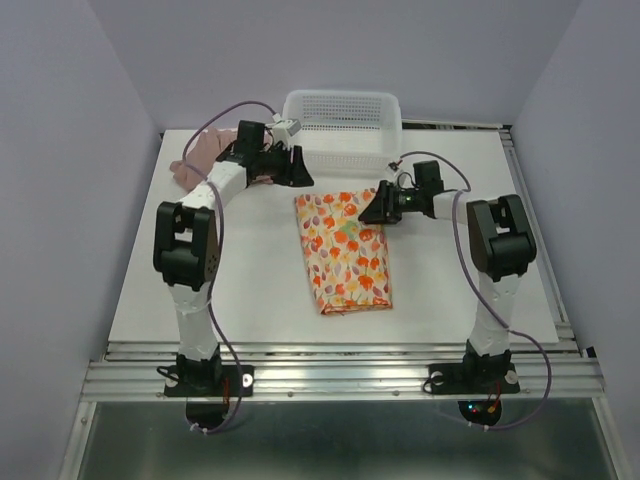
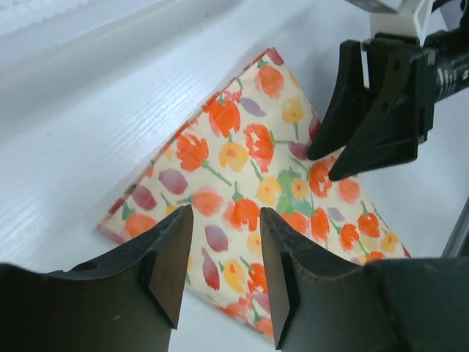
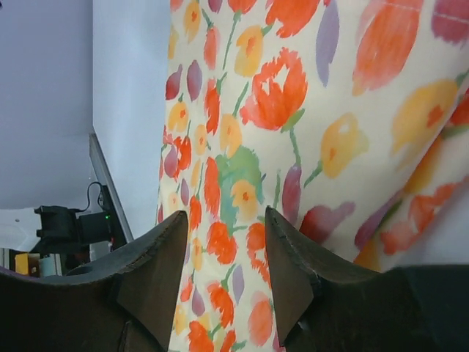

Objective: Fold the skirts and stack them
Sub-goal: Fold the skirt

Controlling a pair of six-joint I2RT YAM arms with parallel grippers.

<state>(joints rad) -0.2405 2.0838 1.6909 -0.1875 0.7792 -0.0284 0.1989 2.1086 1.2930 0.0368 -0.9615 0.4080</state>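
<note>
The cream skirt with orange, red and yellow print (image 1: 343, 250) lies folded into a flat rectangle at the table's middle. It shows in the left wrist view (image 2: 249, 183) and the right wrist view (image 3: 293, 117). My left gripper (image 1: 300, 172) is open and empty, just beyond the skirt's far left corner (image 2: 225, 246). My right gripper (image 1: 372, 212) is open and empty over the skirt's far right corner (image 3: 224, 242); it also shows in the left wrist view (image 2: 344, 154). The pink skirt (image 1: 200, 158) lies crumpled at the far left, partly hidden behind my left arm.
A white mesh basket (image 1: 345, 128) stands at the far edge, behind the grippers. The white table (image 1: 250, 290) ends in a metal rail at the near edge and another along the right side.
</note>
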